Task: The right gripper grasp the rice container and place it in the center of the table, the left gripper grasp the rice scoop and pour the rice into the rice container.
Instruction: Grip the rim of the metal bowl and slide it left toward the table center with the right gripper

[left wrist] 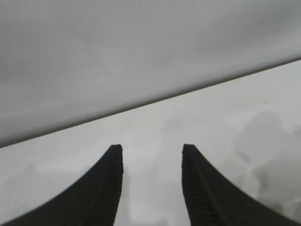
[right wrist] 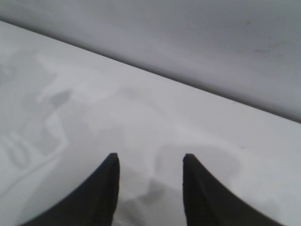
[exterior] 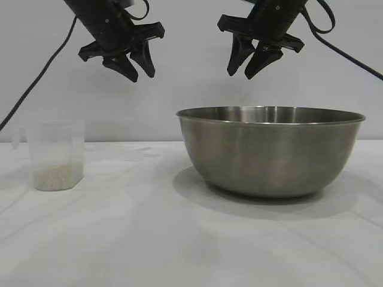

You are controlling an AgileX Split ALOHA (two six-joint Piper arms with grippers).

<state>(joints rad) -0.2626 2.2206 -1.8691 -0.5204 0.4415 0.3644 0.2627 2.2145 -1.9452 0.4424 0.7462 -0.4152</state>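
White worktop (exterior: 149,239) fills the lower part of the exterior view, plain pale wall behind it. The cloth-like surface shows faint creases and soft shadows.

Rice container (exterior: 270,152): big brushed-steel bowl, upright, sitting on the worktop right of centre in the exterior view, thin rolled rim, shadow pooled under its base. Inside not visible from this low angle. Nothing touches it.

Both arms hang high above the worktop, black, cables trailing off toward the sides.

Left claw (exterior: 138,72) is up at upper left of the exterior view, angled down and inward, above the bare worktop between scoop and bowl, well clear of both. Fingers spread, nothing between them. Its wrist view shows the two ribbed black fingers (left wrist: 106,188) apart, only bare worktop and the wall edge beyond.

Right claw (exterior: 243,74) is up at upper right, angled down, behind the bowl, well above its rim, not touching. Fingers spread, empty. Its wrist view shows the same: two dark fingers (right wrist: 101,193) with a gap, white worktop and shadows past them, bowl not in that view.

Rice scoop (exterior: 57,154): small translucent plastic cup, upright on the worktop at far left, well apart from the bowl. Small handle sticks out on its left side. Below and to the left of the left claw, untouched.

Rice (exterior: 57,177): off-white grains, shallow layer at the bottom of the scoop.
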